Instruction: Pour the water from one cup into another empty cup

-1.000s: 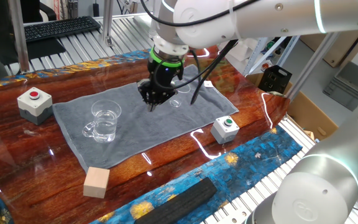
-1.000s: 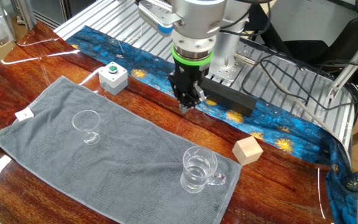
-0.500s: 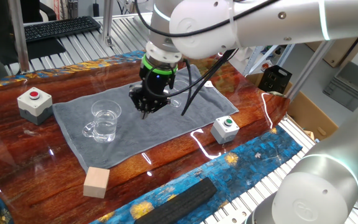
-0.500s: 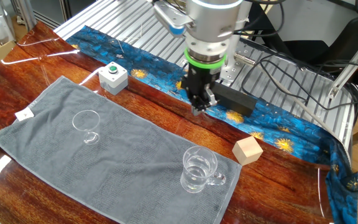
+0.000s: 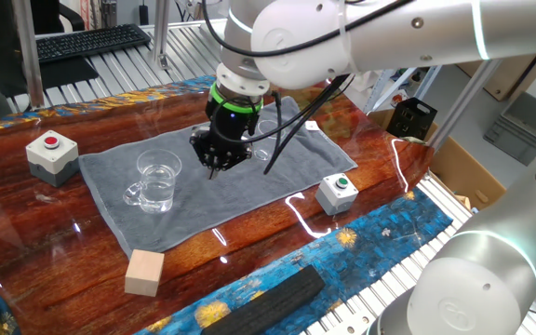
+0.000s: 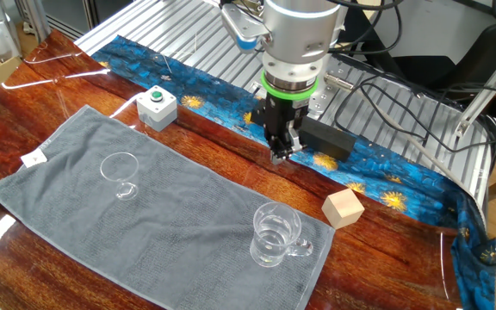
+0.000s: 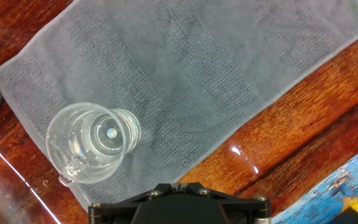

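Handled glass mug (image 5: pixel 159 182): upright on the grey towel's end, part-filled.
Water (image 6: pixel 273 244): clear, still.
Handleless small glass (image 6: pixel 120 170): upright, empty, opposite end.

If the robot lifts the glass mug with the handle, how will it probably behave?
The mug is smooth clear glass, so it is likely slippery and fragile. It holds water, so it probably feels heavy for its size and may spill if tilted. Its wide base on the gray towel suggests it resists tipping.
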`<state>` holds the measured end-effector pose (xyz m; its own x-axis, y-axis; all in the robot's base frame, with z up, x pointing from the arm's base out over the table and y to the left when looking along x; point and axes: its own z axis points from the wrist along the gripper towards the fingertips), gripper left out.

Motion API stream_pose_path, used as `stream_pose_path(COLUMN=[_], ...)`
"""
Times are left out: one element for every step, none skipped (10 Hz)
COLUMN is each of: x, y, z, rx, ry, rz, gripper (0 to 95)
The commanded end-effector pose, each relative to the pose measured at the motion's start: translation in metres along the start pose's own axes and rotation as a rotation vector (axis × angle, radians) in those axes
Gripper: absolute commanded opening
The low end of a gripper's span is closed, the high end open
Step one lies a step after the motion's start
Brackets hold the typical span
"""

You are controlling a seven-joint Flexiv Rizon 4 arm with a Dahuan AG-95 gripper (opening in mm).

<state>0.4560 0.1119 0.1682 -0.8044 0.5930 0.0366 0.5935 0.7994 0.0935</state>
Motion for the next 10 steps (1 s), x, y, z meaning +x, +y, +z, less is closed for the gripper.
stream_pose_path(x=[-0.0002,-0.0002,-0.0001,-0.0001,-0.0002,-0.0003,-0.0007,-0.0007,-0.0009,-0.0009], y=[-0.0003,-0.0003,-0.0003,-0.0003,-0.0002,-0.0001,0.0003,0.0004,0.0006,0.0006], z=[-0.0007,-0.0008,-0.0008,-0.0005,-0.0002,-0.0002,-0.0001,0.0,0.0008,0.0008], rx=[-0.005,0.003,0.001,0.008,0.013,0.013,0.013,0.013,0.011,0.008], ry=[-0.011,-0.008,0.006,0.016,0.013,0.014,0.011,0.008,0.009,0.008], rz=[-0.017,-0.024,-0.03,-0.037,-0.045,-0.051,-0.051,-0.046,-0.042,-0.042], gripper=[0.0,0.0,0.0,0.0,0.0,0.0,0.0,0.0,0.0,0.0])
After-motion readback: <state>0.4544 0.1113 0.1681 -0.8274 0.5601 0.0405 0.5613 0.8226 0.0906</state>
